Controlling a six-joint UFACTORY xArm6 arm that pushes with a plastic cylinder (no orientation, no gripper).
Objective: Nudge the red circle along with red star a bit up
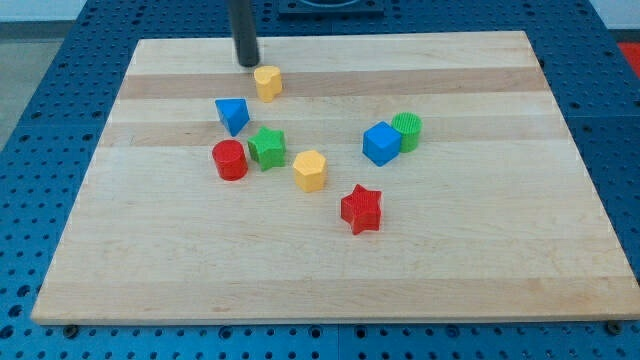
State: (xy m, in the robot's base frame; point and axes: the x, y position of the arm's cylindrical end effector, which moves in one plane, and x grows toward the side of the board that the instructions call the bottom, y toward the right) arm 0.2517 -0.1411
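My tip (246, 63), bare rod with nothing held, sits near board's top edge beside yellow block (267, 82); red circle (229, 160) and red star (361, 209) untouched, well apart mid-board.

Upper length of the rod (243, 25) cut off by the view's top edge.

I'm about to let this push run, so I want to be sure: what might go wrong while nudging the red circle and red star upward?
The red circle touches the green star, so pushing it up may drag that along. The yellow hexagon lies up-left of the red star and could get bumped. My tip sits at the view's top beside the small yellow block, risking a knock.
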